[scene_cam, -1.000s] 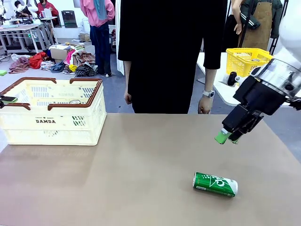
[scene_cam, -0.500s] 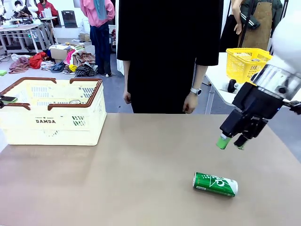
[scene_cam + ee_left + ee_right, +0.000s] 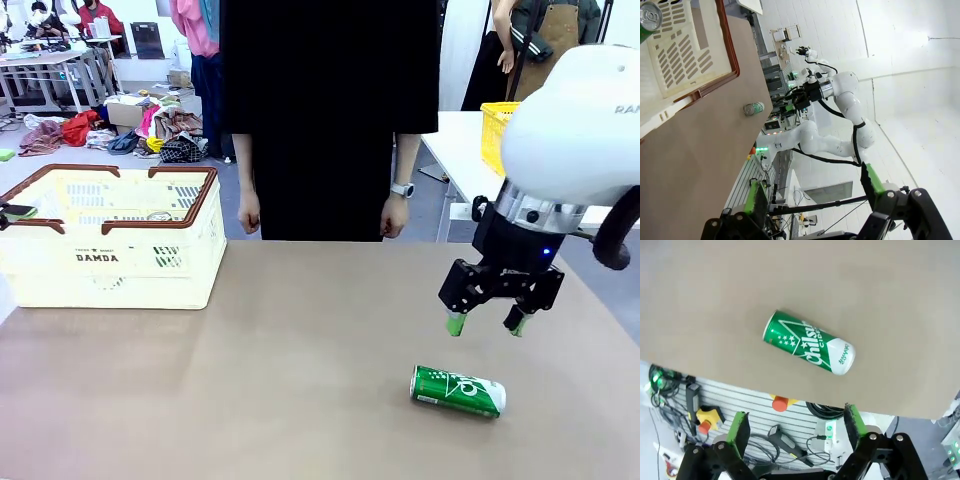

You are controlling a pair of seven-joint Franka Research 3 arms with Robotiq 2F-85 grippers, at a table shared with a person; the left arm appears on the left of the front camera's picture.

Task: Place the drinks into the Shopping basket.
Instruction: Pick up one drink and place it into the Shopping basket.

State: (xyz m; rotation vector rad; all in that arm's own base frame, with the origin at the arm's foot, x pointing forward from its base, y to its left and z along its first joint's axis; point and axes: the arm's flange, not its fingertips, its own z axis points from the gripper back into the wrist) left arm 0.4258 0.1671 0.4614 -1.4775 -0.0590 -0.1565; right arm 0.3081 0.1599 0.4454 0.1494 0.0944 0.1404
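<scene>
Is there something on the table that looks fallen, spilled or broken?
Only the green can stands out: it lies on its side on the table instead of upright, close to the open right end effector. No dent or spill shows. The Shopping basket stands level.

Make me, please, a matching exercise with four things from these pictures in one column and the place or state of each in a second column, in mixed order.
Things:
1. green can
2. Shopping basket
3. right gripper
4. yellow basket

Places or states:
A. stands at the robot's left end of the brown table
B. hangs open well above the table, holding nothing
C. lies on its side on the brown table
D. sits on the white table behind, to the right

Right pairs: 1-C, 2-A, 3-B, 4-D
</scene>
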